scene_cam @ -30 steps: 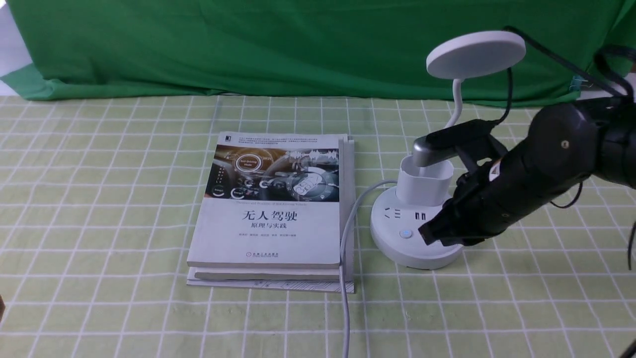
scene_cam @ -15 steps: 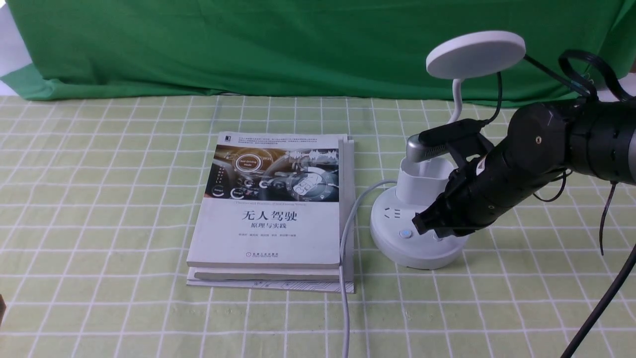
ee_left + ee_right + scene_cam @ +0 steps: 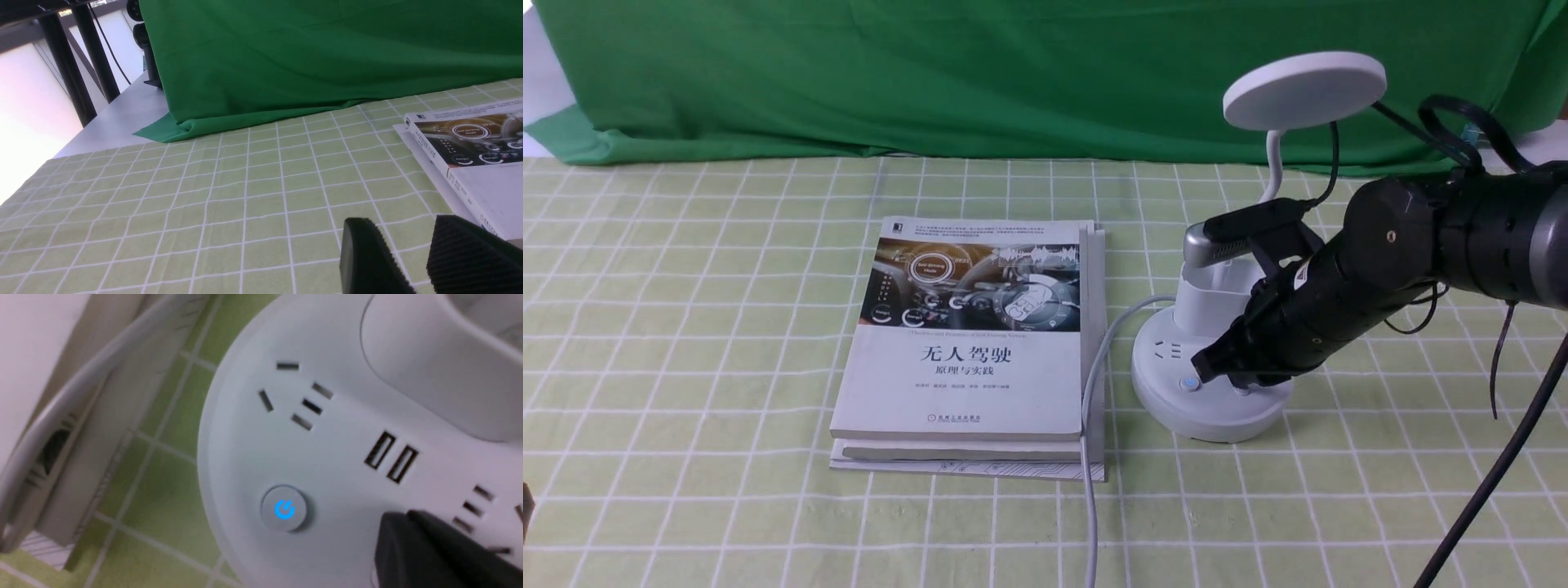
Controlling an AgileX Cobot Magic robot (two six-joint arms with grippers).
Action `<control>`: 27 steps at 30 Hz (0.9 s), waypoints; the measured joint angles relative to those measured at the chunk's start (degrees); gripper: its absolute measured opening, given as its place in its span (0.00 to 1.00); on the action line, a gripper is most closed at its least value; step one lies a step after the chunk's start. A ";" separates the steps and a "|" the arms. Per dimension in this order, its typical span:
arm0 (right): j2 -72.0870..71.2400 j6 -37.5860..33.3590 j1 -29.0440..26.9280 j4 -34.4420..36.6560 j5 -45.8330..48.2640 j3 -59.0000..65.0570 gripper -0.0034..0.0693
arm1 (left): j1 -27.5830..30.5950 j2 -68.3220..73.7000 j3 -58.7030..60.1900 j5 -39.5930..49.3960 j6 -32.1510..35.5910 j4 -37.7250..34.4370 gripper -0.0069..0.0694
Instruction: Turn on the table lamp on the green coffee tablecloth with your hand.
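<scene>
Right hand [image 3: 1205, 366]: jaws closed, empty; tip over the lamp [image 3: 1176, 408] base, just beside its blue-lit button [image 3: 284, 509]. Lamp: right of frame centre, on the checked tablecloth [image 3: 686, 327] surface, near a book [image 3: 972, 343]. Left hand [image 3: 400, 222]: jaws open, empty.

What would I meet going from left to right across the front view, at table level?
On the green coffee tablecloth: stack of books → grey cable → table lamp. The right tool overlaps the lamp's base, so it has no clear place in the order.
</scene>
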 joint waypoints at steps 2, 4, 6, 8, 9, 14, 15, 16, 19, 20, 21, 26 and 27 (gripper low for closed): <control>0.22 0.00 0.00 0.05 -0.29 -0.31 0.10 | 0.00 0.00 0.00 0.00 0.00 0.00 0.38; 0.01 0.00 0.00 0.05 -0.64 -0.31 0.10 | 0.00 0.00 0.00 0.00 0.00 0.00 0.38; -0.35 0.00 0.00 0.05 -0.99 -0.13 0.10 | 0.00 0.00 0.00 0.00 0.00 0.00 0.38; -1.25 0.00 0.00 0.00 -1.04 0.25 0.10 | 0.00 0.00 0.00 0.00 0.00 0.00 0.39; -1.83 0.00 0.00 0.00 -0.88 0.34 0.10 | 0.00 0.00 0.00 0.00 0.00 0.00 0.39; -5.88 0.00 0.00 0.00 1.58 0.59 0.10 | 0.00 0.00 0.00 0.00 0.00 0.00 0.40; -6.37 0.06 0.00 0.00 2.09 0.92 0.10 | 0.00 0.00 0.00 0.00 0.00 0.00 0.40; -7.05 0.13 0.00 0.05 2.36 1.76 0.10 | 0.00 0.00 0.00 0.00 0.00 0.00 0.40; -8.94 0.32 0.00 0.16 2.61 4.75 0.10 | 0.00 0.00 0.00 0.00 0.00 0.00 0.40; -9.77 0.39 0.00 0.16 2.56 5.95 0.10 | 0.00 0.00 0.00 0.00 0.00 0.00 0.40; -10.73 0.52 0.00 0.16 2.56 7.22 0.10 | 0.00 0.00 0.00 0.00 0.00 0.00 0.40; -21.14 2.97 0.38 0.16 2.65 16.68 0.10 | 0.00 0.00 0.00 0.00 0.00 0.00 0.40; -23.89 3.55 0.71 0.16 2.65 18.61 0.10 | 0.00 0.00 0.00 0.00 0.00 0.00 0.40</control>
